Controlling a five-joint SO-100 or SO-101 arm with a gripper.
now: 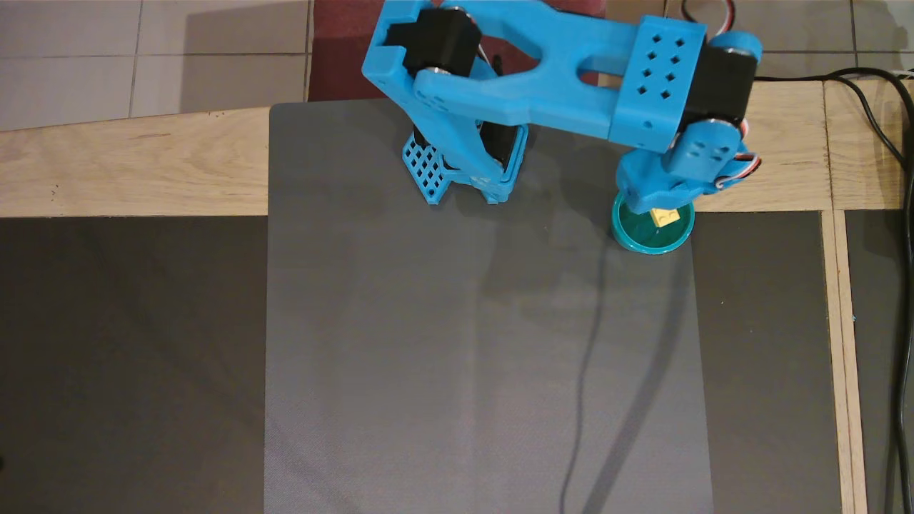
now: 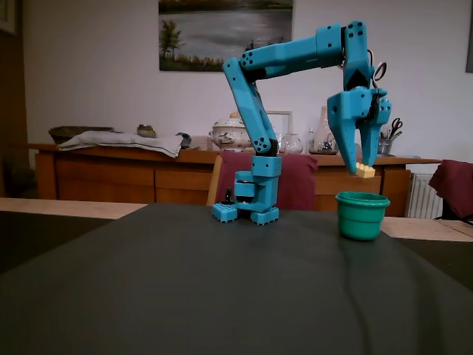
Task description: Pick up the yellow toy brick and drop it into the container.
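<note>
Two fingers point(image 2: 362, 167) pinch the yellow toy brick point(image 2: 365, 171) just above the container point(image 2: 361, 215).

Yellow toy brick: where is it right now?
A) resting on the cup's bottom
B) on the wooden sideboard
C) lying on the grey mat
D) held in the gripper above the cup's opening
D: the fixed view shows the yellow toy brick pinched at the gripper tips, just above the container rim.

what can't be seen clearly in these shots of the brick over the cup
- Overhead view: the arm hides the gripper fingertips and the cup's far rim.
- Fixed view: the yellow brick is too small to show its studs.
- Fixed view: the cup's wall hides its inside.
</note>
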